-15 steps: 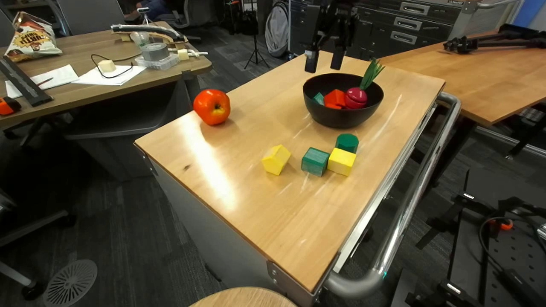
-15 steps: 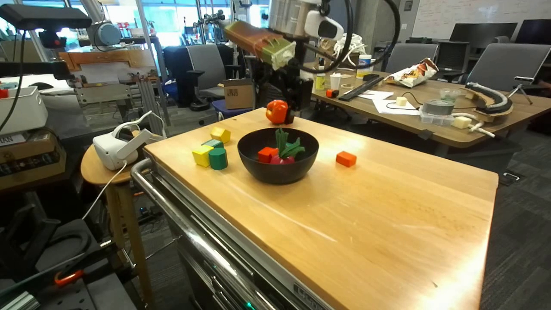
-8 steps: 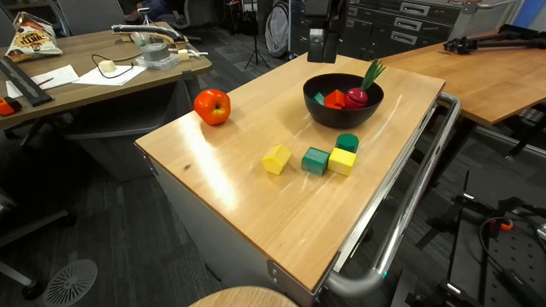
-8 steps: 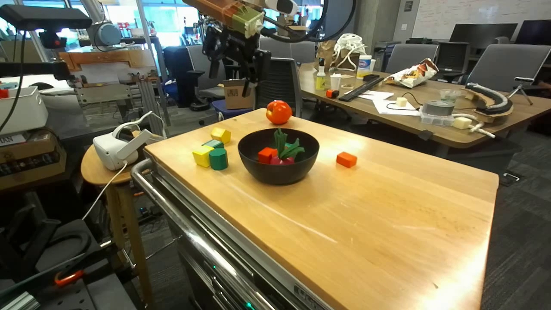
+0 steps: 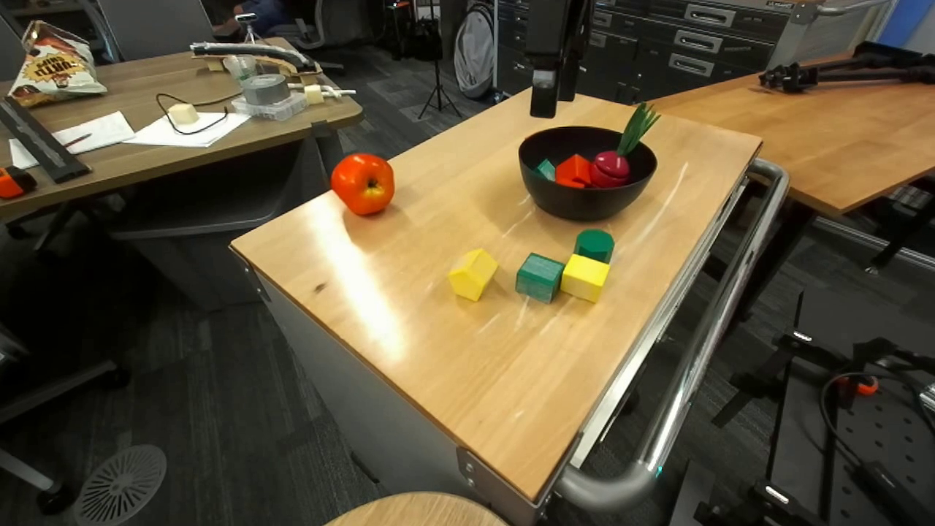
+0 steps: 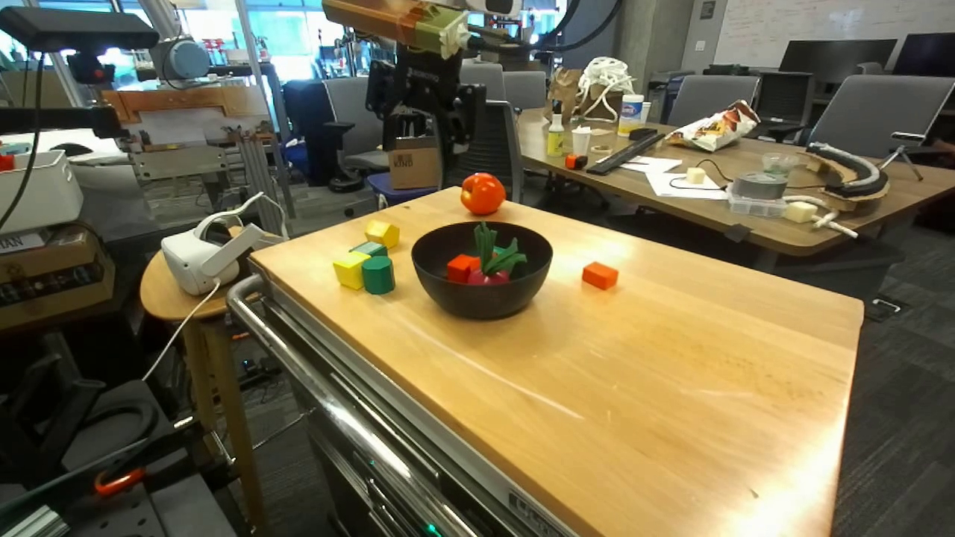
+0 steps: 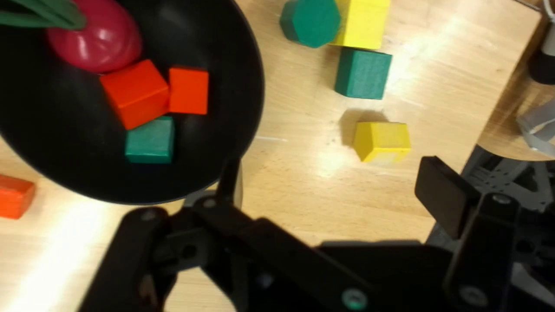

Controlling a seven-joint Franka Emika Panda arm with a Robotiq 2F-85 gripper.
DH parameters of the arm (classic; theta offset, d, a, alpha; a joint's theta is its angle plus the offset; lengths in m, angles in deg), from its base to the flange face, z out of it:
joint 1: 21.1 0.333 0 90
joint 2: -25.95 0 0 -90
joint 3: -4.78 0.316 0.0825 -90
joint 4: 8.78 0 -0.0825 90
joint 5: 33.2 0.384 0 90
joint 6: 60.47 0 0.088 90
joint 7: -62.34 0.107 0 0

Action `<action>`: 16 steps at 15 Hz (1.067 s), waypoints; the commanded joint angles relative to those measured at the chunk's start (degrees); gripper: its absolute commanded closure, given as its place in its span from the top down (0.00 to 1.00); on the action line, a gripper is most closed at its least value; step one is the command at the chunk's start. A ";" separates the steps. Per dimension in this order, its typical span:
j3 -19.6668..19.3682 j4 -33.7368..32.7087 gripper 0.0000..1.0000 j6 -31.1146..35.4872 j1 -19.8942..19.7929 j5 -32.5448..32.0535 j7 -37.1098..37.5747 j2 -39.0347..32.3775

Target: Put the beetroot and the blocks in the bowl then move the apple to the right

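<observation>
On the table [image 6: 656,373], in an exterior view, stands the bowl [image 6: 481,300], rigid-looking. Above hangs the gripper [image 7: 331,164], jaws spread wide, nothing between them. The apple [image 6: 483,194] sits apart on the bowl's far side, smooth, likely light and apt to roll: clasp its middle. The beetroot [image 6: 489,277] lies in the bowl, glossy, probably slick; take its round body, not the stalks [image 5: 638,130]. Two red blocks [image 7: 136,93] and a green block [image 7: 149,141] share the bowl. A lone red block [image 6: 600,276] lies right of it; to the left, two green blocks [image 6: 379,276] cluster with a plain yellow block [image 6: 352,270], a gabled yellow block [image 6: 382,234] near. All should be light and stiff; pinch parallel faces, since slopes may slip. Whether the clustered ones touch is unclear.
</observation>
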State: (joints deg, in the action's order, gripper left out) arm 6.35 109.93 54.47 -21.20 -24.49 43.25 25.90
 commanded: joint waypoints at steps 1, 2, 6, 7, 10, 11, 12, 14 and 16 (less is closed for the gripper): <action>2.43 1.77 1.00 4.08 3.14 -12.07 11.23 0.57; 3.31 1.64 1.00 4.04 4.14 -15.98 14.54 -0.01; 6.25 -0.22 1.00 3.23 7.71 -22.15 22.98 -4.22; 6.57 -1.08 1.00 2.48 8.11 -19.38 23.10 -5.76; 6.30 0.87 1.00 2.41 8.28 -19.99 21.98 -4.47; 6.21 0.87 1.00 2.41 8.22 -19.99 21.97 -4.51; 6.23 0.86 1.00 2.99 8.29 -19.93 22.03 -4.95; 6.42 0.70 1.00 3.61 8.30 -18.12 20.87 -5.99; 6.68 0.56 1.00 4.58 8.22 -15.65 19.77 -7.26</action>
State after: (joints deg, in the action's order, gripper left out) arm 12.83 110.98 57.19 -13.06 -43.12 64.91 20.01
